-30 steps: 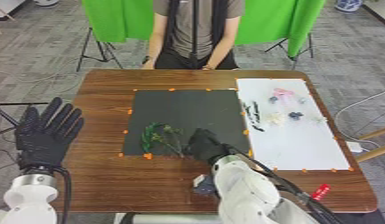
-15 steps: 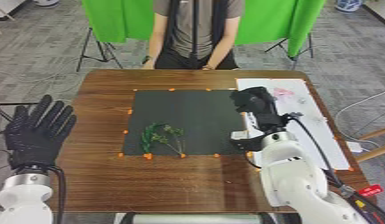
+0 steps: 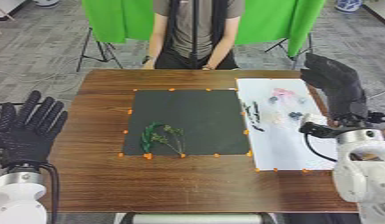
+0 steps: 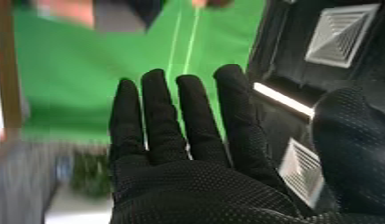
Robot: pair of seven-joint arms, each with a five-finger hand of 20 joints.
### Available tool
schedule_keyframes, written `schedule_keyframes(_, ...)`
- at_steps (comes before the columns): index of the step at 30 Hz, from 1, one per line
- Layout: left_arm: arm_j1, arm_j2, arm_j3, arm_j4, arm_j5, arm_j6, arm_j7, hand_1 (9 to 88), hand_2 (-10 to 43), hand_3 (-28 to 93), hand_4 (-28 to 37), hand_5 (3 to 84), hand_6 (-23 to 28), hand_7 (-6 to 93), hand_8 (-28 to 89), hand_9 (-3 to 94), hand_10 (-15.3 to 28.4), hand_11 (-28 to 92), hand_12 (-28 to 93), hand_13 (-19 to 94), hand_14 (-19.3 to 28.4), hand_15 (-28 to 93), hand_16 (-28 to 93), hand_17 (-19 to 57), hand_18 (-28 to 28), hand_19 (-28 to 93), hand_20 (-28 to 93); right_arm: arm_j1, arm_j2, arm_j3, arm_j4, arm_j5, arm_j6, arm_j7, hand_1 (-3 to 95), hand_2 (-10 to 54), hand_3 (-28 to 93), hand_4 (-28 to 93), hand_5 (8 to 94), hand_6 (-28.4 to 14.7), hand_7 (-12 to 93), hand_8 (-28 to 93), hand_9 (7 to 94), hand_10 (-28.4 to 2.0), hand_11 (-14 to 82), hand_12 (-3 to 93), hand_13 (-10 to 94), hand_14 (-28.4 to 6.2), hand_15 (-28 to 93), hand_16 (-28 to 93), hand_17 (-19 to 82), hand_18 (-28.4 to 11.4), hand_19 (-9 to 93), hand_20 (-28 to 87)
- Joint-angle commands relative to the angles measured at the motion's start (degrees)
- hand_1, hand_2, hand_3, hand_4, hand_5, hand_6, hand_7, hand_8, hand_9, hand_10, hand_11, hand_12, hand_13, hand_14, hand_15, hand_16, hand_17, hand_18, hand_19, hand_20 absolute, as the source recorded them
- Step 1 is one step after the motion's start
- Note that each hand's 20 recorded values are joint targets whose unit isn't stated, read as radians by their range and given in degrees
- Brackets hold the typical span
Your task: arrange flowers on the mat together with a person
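- Watch your right hand (image 3: 338, 85): it hangs over the outer side of the white sheet (image 3: 291, 150), and its wrist sits near the blue flower (image 3: 296, 115) and the cream flower (image 3: 275, 118). If you swing it inward low, the wrist could sweep them out of place before you pick anything.
- The flowers lie close together there, with the pink flower (image 3: 283, 93) beyond the cream one. Should you come down with the fingers spread, you could catch two pieces, or press the petals flat.
- The dark sprig (image 3: 256, 114) lies along the sheet's inner side, next to the dark mat (image 3: 193, 110). A low crossing with a flower could drag it along.
- On the mat's near left part, the leafy sprig (image 3: 146, 139) and the thin-stemmed sprig (image 3: 172, 132) lie side by side. Set a new flower too near and you'd likely nudge those light stems.
- Your right hand is open, fingers straight, thumb out to the side, with nothing in it and touching nothing.
- Your left hand (image 3: 27, 131) is open too, fingers spread, empty, off the left side of the table (image 3: 188, 187).
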Motion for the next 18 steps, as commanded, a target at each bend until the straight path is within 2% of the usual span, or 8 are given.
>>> schedule_keyframes(1, 0.8, -0.37, -0.93, 0.11, 1.52, -1.97, -0.09, 23.7, 16.5, 67, -28.3, 38.8, 7.0, 12.3, -10, 34.2, 15.7, 17, 8, 23, 14.4, 28, -8, -5.2, 13.1, 32, 11, -7.5, -2.1, 7.1, 0.2, 14.4, -3.1, -3.8, 12.1, 12.1, 73, -22, 44.0, -2.2, 12, -9, 40.5, -14.5, 4.3, 15.5, 33, -15.2, 13, 24, 12, -17.5, 34, 13)
schedule_keyframes(4, 1.0, -0.49, -1.2, 0.1, 1.24, -2.19, 0.46, 23.4, 16.5, 67, -28.3, 38.6, 6.9, 12.0, -10, 34.0, 15.6, 17, 8, 23, 14.3, 28, -8, -5.1, 12.9, 31, 11, -7.4, -2.4, 6.7, 0.6, 15.8, -2.9, -4.8, 11.3, 12.0, 72, -22, 43.3, -2.2, 11, -9, 39.7, -14.4, 4.0, 15.3, 33, -15.1, 11, 25, 12, -17.4, 32, 13)
schedule_keyframes(11, 1.0, -0.85, -0.8, 0.1, 0.3, -2.41, 0.66, 23.6, 16.6, 66, -28.3, 38.5, 6.8, 11.8, -10, 33.9, 15.5, 17, 8, 23, 14.3, 27, -7, -5.0, 12.8, 31, 11, -7.8, -3.3, 5.9, 0.2, 17.4, -1.3, -5.6, 9.5, 12.7, 71, -23, 42.9, -2.2, 11, -8, 38.9, -14.4, 3.9, 14.9, 33, -15.1, 9, 26, 12, -17.5, 31, 14)
schedule_keyframes(15, 1.2, -0.99, -0.93, 0.0, -0.23, -2.41, 1.0, 23.5, 16.9, 65, -28.3, 38.5, 6.8, 11.7, -10, 33.9, 15.5, 16, 8, 23, 14.2, 27, -7, -5.0, 12.8, 31, 11, -6.1, -2.2, 2.9, -0.1, 18.9, 4.0, -6.9, 8.9, 13.1, 71, -23, 42.5, -2.3, 11, -8, 38.5, -14.4, 3.9, 15.0, 33, -15.1, 9, 27, 12, -17.5, 31, 14)
schedule_keyframes(18, 1.2, -1.02, -1.11, -0.03, -0.36, -2.26, 0.94, 23.4, 16.9, 65, -28.3, 38.5, 6.8, 11.7, -10, 33.9, 15.4, 17, 8, 23, 14.2, 27, -7, -5.0, 12.8, 31, 11, -5.7, -1.9, 2.4, -0.2, 19.3, 5.1, -7.3, 8.7, 13.2, 71, -24, 42.6, -2.4, 11, -8, 38.0, -14.5, 3.8, 15.0, 31, -15.5, 9, 27, 11, -17.7, 31, 14)
